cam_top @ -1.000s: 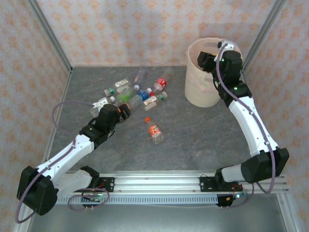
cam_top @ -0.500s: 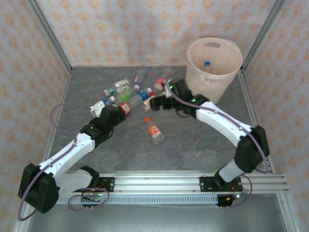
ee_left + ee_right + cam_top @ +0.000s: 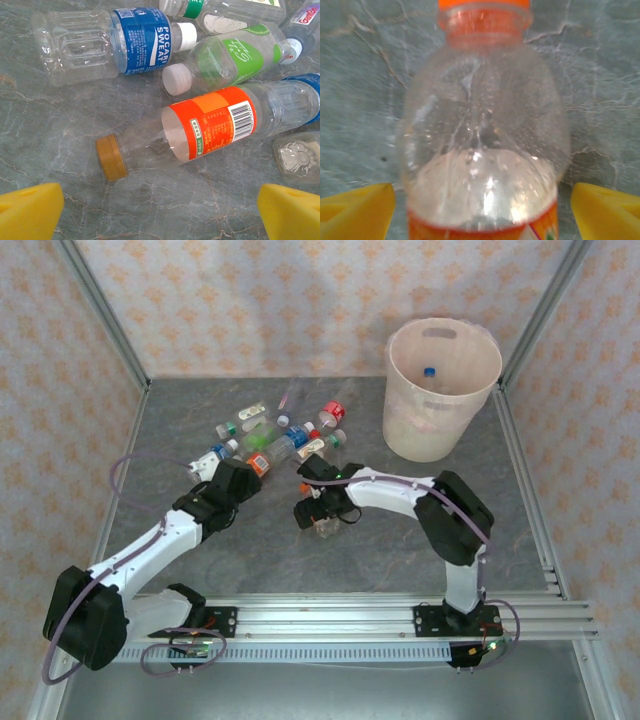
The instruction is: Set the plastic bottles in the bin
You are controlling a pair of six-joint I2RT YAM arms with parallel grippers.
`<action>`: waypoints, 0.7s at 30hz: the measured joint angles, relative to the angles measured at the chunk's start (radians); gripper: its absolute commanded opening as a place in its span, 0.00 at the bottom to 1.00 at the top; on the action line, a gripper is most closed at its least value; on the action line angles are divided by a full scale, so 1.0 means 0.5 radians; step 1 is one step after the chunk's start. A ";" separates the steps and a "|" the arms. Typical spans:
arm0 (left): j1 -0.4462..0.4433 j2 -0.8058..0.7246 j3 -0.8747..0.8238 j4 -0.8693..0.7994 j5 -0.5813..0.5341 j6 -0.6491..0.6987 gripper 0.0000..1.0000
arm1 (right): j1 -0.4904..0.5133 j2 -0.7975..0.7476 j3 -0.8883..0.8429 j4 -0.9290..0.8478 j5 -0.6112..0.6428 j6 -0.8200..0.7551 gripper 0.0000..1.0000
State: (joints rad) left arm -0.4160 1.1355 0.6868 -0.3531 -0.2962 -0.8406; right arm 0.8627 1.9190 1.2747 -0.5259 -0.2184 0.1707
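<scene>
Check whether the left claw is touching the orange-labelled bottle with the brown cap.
Apart. The left wrist view shows the left claw open, with bare table between its yellow fingertips and the orange-labelled bottle.

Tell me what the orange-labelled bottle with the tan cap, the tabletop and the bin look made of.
Orange-labelled bottle: clear, glossy thin plastic; the surface beneath shows through its body; printed film label.
Tabletop: grey-green veined, stone-like, possibly printed laminate.
Bin: pale beige, matte, probably moulded plastic, judging by its smooth wall and cut-out handles.
</scene>
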 measured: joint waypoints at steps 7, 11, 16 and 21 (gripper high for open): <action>0.022 0.032 0.002 -0.002 0.001 0.000 1.00 | 0.024 0.005 0.001 -0.002 0.270 0.047 0.57; 0.022 0.040 0.002 -0.004 0.002 0.001 1.00 | 0.014 -0.197 -0.048 0.021 0.403 0.016 0.53; 0.022 0.040 0.005 -0.005 0.002 0.000 1.00 | -0.110 -0.674 -0.064 0.140 0.452 -0.047 0.49; 0.022 0.034 0.005 -0.002 0.002 0.001 1.00 | -0.437 -1.119 -0.045 0.345 0.436 -0.138 0.48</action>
State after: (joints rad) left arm -0.4049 1.1522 0.6891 -0.3542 -0.2951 -0.8402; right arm 0.6441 1.3594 1.2522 -0.3534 -0.0006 0.1017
